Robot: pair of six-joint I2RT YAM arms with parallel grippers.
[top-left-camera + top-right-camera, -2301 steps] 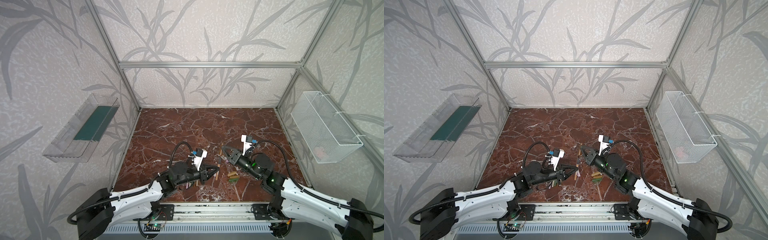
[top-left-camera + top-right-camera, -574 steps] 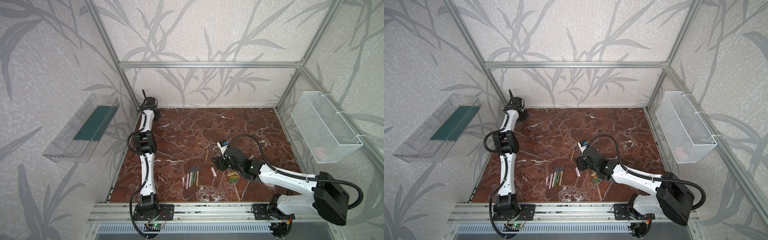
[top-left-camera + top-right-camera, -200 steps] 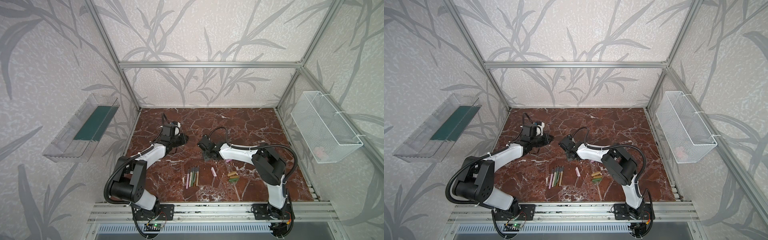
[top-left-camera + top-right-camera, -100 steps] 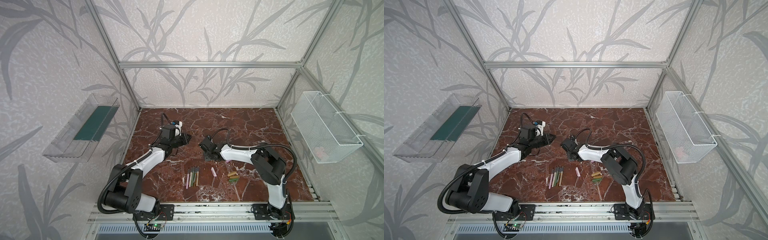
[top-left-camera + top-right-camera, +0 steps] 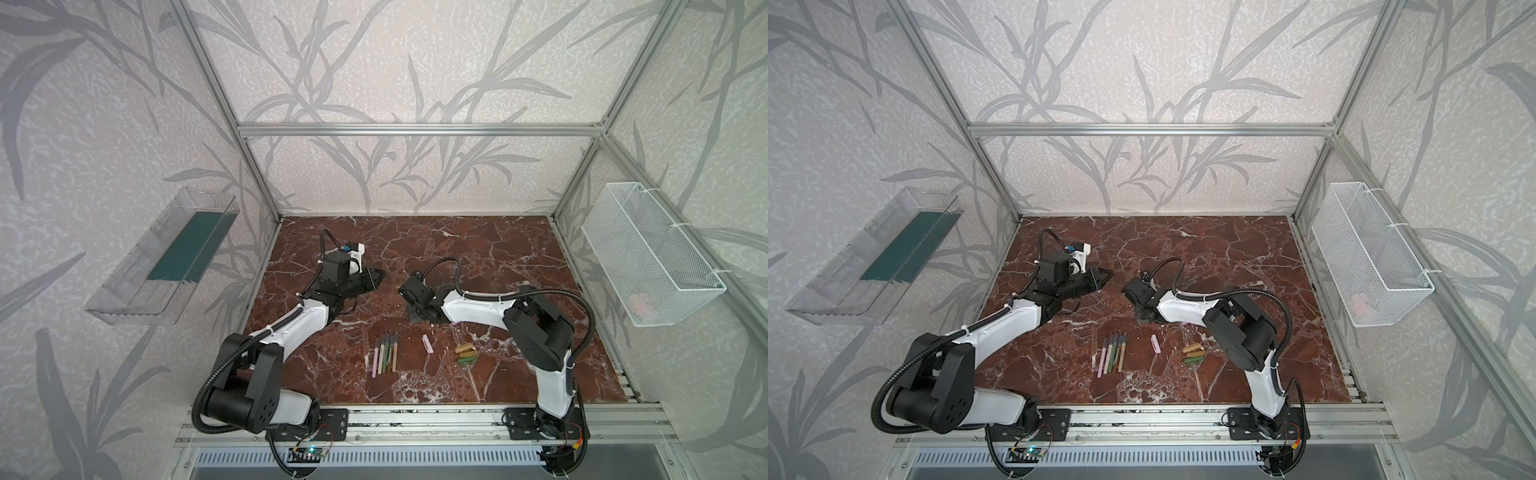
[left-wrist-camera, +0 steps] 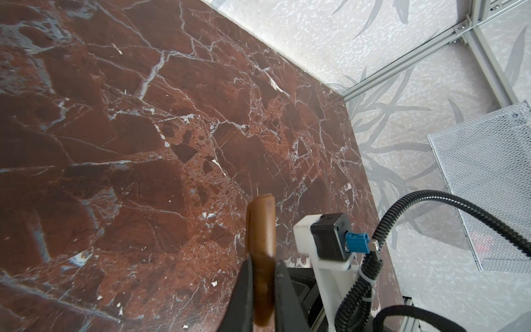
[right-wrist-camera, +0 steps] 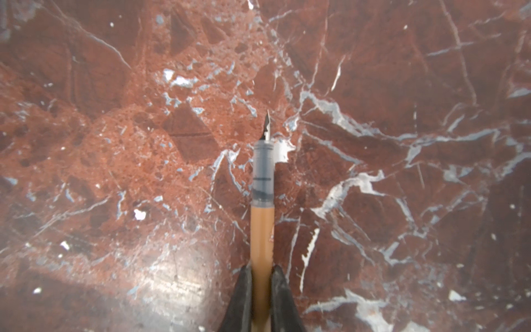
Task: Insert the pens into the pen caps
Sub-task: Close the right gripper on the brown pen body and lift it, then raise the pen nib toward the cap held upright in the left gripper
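Observation:
My left gripper (image 6: 263, 260) is shut on a brown pen cap (image 6: 260, 230), which sticks out past the fingertips above the marble. In both top views the left gripper (image 5: 374, 276) (image 5: 1102, 276) hovers at mid-left. My right gripper (image 7: 261, 268) is shut on an orange-tan pen (image 7: 261, 227) with a grey grip and a metal nib, lying along the marble. The right gripper (image 5: 417, 316) (image 5: 1142, 318) points down at the table, hiding that pen in both top views. Several pens (image 5: 385, 351) (image 5: 1113, 351) lie in a row near the front. A pink cap (image 5: 427, 343) lies beside them, then a small heap of caps (image 5: 466, 354) (image 5: 1194, 353).
A white wire basket (image 5: 660, 257) hangs on the right wall. A clear plastic tray (image 5: 166, 253) hangs on the left wall. Aluminium frame posts stand at the back corners. The right wrist camera and its cable (image 6: 333, 238) show close by the held cap.
The right gripper's fingers have come together on the orange-tan pen on the table. The left gripper has drifted slightly to the right with the brown cap.

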